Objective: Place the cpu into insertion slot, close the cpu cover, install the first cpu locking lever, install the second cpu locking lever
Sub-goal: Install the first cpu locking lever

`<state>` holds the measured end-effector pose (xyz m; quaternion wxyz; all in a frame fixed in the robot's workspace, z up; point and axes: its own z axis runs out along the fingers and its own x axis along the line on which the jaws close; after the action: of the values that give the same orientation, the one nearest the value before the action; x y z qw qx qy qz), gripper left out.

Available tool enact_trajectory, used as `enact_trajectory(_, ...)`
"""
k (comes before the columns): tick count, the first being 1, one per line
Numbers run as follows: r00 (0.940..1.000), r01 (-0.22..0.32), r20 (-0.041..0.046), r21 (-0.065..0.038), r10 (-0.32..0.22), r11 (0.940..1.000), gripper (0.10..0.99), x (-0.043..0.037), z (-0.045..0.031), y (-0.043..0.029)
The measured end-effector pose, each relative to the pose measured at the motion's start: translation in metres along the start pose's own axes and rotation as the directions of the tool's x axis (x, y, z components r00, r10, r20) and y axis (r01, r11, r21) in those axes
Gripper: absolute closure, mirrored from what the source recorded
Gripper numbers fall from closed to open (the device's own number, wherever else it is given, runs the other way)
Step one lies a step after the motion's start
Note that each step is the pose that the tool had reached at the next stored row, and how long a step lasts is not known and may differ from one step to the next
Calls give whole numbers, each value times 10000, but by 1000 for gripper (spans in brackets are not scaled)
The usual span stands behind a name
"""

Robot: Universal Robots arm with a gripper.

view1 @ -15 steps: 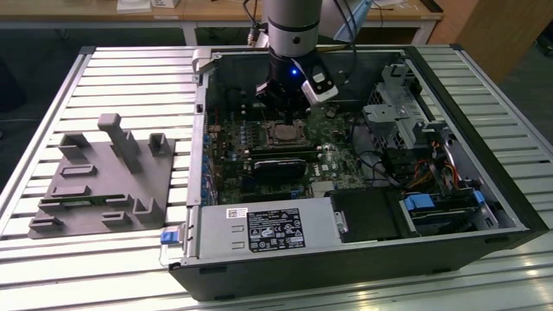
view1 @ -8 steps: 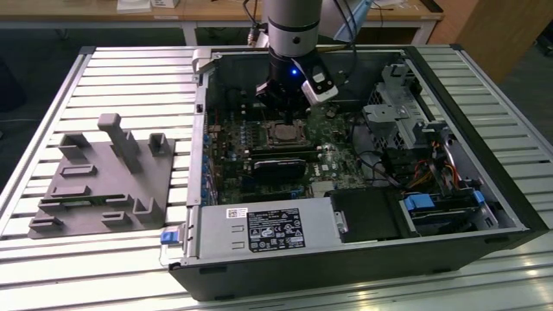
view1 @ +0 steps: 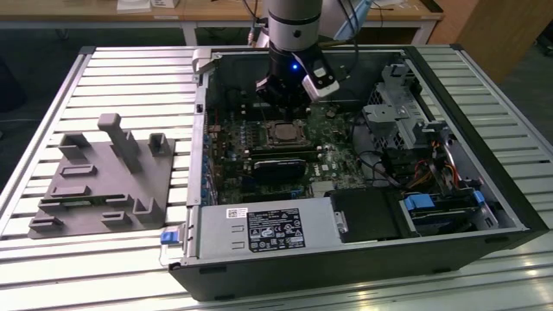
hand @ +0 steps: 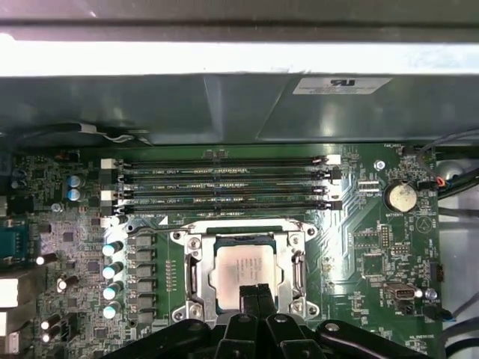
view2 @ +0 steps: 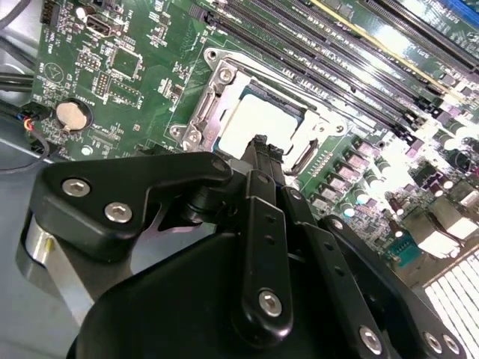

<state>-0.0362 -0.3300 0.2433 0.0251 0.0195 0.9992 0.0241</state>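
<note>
Hovering pincer (hand: 254,290): I see its fingers pressed together, gripping nothing, tips above one edge of the cpu (hand: 245,265);
Cpu: seated flat in the insertion slot (hand: 191,258);
Insertion slot: mid-motherboard (hand: 374,247), just beside the memory slots (hand: 224,183), inside the case (view1: 346,262) on my counter (view1: 129,71).

A slatted aluminium table (view1: 129,71) takes up most of the exterior view, its pale ribs running across from 9 o'clock to 3 o'clock. Overhead light glares off the slats at 5 o'clock, washing them nearly white. Beyond the table, at 12 o'clock, stands a workbench (view1: 225,11) with a light wooden top and white legs (view1: 188,31). At 1 o'clock a wooden panel (view1: 506,32) stands upright. Dark grey floor (view1: 35,48) shows at 10 o'clock beneath the bench and again at 3 o'clock past the table's edge.
</note>
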Motion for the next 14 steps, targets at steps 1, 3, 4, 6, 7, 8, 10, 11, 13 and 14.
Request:
enact_trajectory(1, 10000, 0, 1, -1, 0, 10000, 980, 0, -5, 0)
enact_trajectory(3, 10000, 0, 2, -3, 0, 10000, 980, -1, -5, 1)
enact_trajectory(4, 10000, 0, 2, -3, 0, 10000, 980, 0, -5, 1)
enact_trajectory(6, 10000, 0, 1, -1, 0, 10000, 980, 0, -6, 0)
enact_trajectory(7, 10000, 1, 1, -1, -1, 10000, 980, 1, -6, 0)
enact_trajectory(8, 10000, 0, 0, 0, 0, 10000, 980, 9, -7, 0)
enact_trajectory(10, 10000, 0, 0, -1, 0, 10000, 980, 94, -11, -5)
enact_trajectory(11, 10000, 0, 1, -2, 0, 10000, 980, 124, -12, -6)
enact_trajectory(13, 10000, 1, 3, -2, -1, 10000, 980, 188, -15, -9)
enact_trajectory(14, 10000, -1, 4, -3, 1, 10000, 980, 220, -17, -10)
